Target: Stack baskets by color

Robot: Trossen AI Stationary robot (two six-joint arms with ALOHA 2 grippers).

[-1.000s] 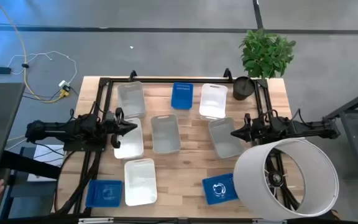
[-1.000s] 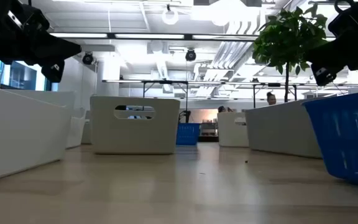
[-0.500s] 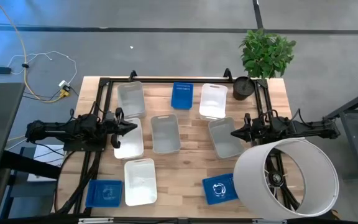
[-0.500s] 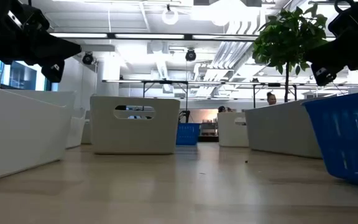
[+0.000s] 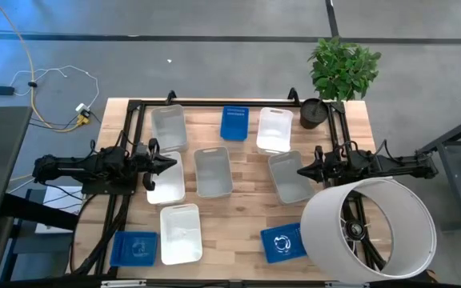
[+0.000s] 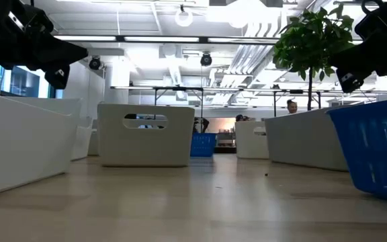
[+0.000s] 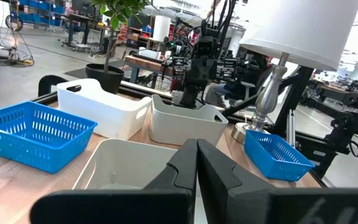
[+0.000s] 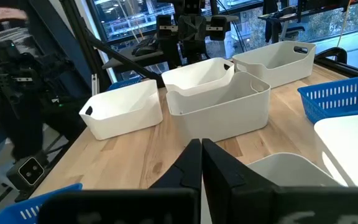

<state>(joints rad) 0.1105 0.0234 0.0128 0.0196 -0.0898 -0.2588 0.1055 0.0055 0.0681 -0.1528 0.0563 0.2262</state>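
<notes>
Across the pale wooden slatted table (image 5: 246,228) lay nine small shallow plastic baskets with rounded corners, none of them stacked. Along the far edge sat a translucent grey basket (image 5: 168,127), a blue lattice-sided basket (image 5: 234,123) and a white basket with a slot handle (image 5: 274,130). The middle row held a white basket (image 5: 167,179) on the left, a greyish basket (image 5: 213,171) in the centre and another greyish basket (image 5: 289,177) on the right. Nearest the front edge were a blue basket (image 5: 134,248) at the left corner, a larger white basket (image 5: 180,233) beside it, and a blue basket with a white mark inside (image 5: 282,242) towards the right.

From the left side the left gripper (image 5: 172,162) reached in level above the table, its two dark fingers pressed together and holding nothing, its tip over the white middle-row basket. Opposite it the right gripper (image 5: 300,170) hung with fingers likewise together and empty, its tip over the greyish basket on the right.

Both wrist views showed the fingers meeting in a thin seam, with a basket's rim just beyond them.

A lamp with a big white shade stood over the front right corner, and a green leafy plant in a black pot (image 5: 338,76) stood at the far right corner
</notes>
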